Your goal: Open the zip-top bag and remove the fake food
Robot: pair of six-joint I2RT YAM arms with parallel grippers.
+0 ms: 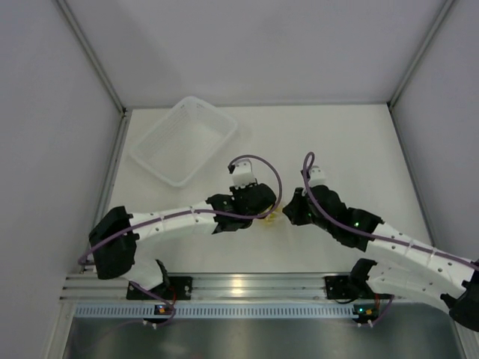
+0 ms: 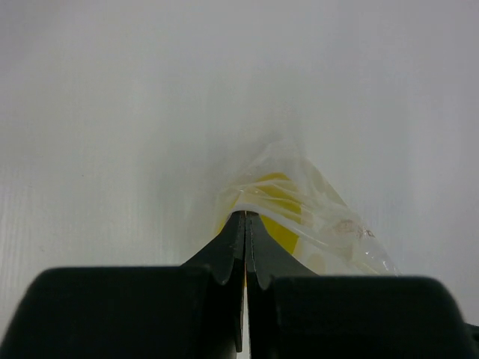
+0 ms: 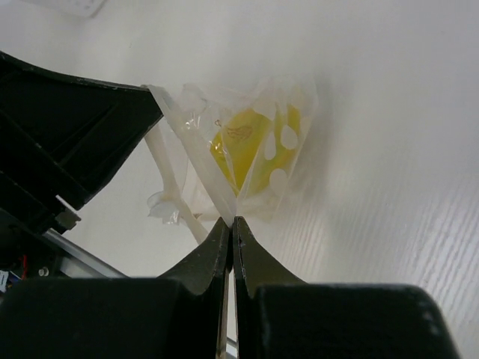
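Left end effector [image 2: 245, 216], right end effector [image 3: 230, 220]: zip-top bag [image 3: 188, 126] between closed tips.

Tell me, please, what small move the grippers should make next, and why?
Probably draw them slightly apart: the left gripper and right gripper are each shut on an edge of the clear crinkly zip-top bag, with the bright yellow bumpy plastic food inside, so the mouth likely needs peeling open.

top external: high, behind bases, facing down, whole table [image 1: 352, 149] | left wrist: close, along left gripper [image 2: 245, 217] | right wrist: close, along right gripper [image 3: 233, 220], left gripper at 9 o'clock | shared: zip-top bag [image 1: 273, 217], near table centre
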